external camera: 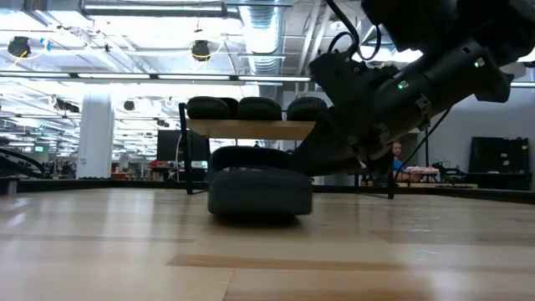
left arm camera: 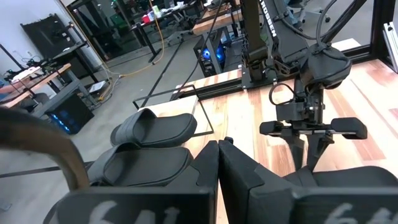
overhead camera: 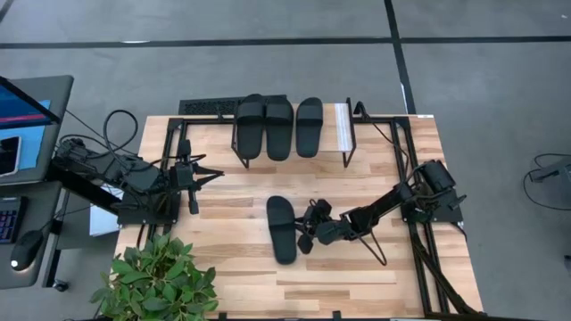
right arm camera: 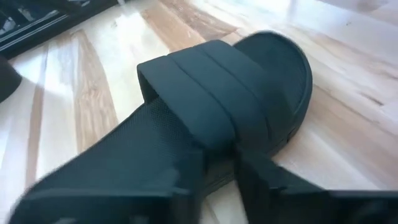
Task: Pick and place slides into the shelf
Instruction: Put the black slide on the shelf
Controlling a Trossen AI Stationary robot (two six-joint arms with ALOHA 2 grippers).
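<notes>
Right gripper (overhead camera: 306, 234): dark two-finger pincer low on the table, fingers narrowly apart, straddling the side edge of the lone slide; a firm clamp cannot be confirmed.
Left gripper (overhead camera: 214, 175): fingers together, empty, waiting at the table's left.
Shelf (overhead camera: 343, 127): low light-wood rack on black legs, three slides (overhead camera: 277, 126) on top, one place free.
Lone slide (overhead camera: 280, 226): matte black sandal, flat on the tabletop, well short of the shelf.
Risk: a shallow edge grip may let the sole twist free when lifted.

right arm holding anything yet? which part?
Right gripper is at the lone sandal on the table, its fingers at the sole's edge by the strap; a firm hold can't be told.
</notes>
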